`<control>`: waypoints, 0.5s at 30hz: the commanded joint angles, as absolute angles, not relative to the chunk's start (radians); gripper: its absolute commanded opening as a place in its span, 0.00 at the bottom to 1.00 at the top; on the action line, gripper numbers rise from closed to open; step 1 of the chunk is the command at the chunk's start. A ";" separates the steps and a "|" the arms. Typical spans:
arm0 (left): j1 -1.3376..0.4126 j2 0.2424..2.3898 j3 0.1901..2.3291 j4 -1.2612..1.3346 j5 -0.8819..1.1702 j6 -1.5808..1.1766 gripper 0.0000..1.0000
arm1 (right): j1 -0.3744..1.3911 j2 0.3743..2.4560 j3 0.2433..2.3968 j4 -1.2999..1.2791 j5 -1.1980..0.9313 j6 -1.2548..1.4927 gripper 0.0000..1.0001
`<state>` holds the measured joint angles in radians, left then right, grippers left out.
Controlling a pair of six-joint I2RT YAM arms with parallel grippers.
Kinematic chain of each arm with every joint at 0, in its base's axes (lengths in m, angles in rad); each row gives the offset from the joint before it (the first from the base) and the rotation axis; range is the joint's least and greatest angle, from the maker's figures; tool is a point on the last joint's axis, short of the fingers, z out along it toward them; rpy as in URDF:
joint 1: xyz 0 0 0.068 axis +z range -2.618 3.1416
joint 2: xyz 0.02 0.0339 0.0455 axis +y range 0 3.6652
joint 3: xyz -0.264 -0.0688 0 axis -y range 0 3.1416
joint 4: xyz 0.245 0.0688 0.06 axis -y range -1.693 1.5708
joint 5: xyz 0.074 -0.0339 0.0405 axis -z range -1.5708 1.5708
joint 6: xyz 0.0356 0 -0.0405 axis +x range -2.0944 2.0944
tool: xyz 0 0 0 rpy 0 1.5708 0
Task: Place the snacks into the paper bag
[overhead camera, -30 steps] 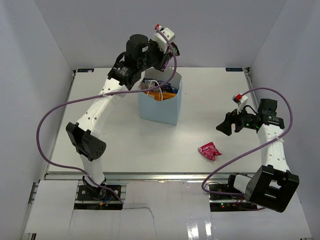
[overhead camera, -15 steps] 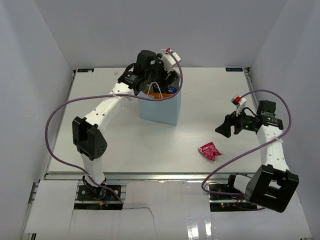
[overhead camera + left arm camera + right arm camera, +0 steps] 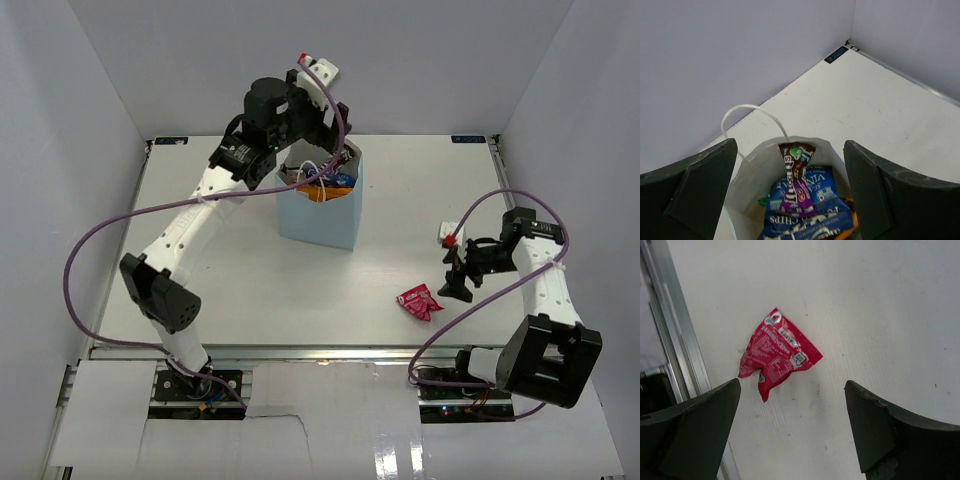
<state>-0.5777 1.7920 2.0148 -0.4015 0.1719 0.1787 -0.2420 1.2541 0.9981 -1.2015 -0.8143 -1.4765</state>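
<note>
Right pincer (image 3: 792, 435) hung with its jaws spread wide and empty, above and to the back right of the small pink-red packet (image 3: 777, 352), which lay flat and crumpled on the tabletop (image 3: 880, 300), close to the metal edge rail (image 3: 670, 325). That looked like the pick in hand. Best bet was to move front-left over the packet while going down, keep the near finger off that rail, and pinch across the puffed middle rather than a thin corner.

Over at the paper bag (image 3: 318, 220), the left pincer (image 3: 790, 190) hovered above the mouth, fully parted and holding nothing. It ought to swing clear so the right arm has room.

Inside, the purple packet (image 3: 797, 185) stood on the blue-white bag (image 3: 815, 210), with a sliver of orange beside them. Green-yellow and teal-red couldn't be made out; the bag's depths were hidden.
</note>
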 commanded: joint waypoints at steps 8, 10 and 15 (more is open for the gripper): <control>-0.555 1.168 1.393 -0.319 0.031 -0.210 0.98 | -0.002 1.299 0.910 -1.226 -0.595 -1.743 0.87; -0.552 1.091 1.291 -0.331 0.000 -0.265 0.98 | 0.092 1.313 0.891 -1.100 -0.568 -1.539 0.80; -0.549 0.875 1.004 -0.351 -0.038 -0.417 0.98 | 0.167 1.299 0.796 -0.957 -0.456 -1.457 0.77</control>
<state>-0.5571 0.9344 1.1095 -0.3149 0.0082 -0.2752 0.1440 1.3132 0.8322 -1.0504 -0.5327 -1.5509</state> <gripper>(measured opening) 0.979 0.777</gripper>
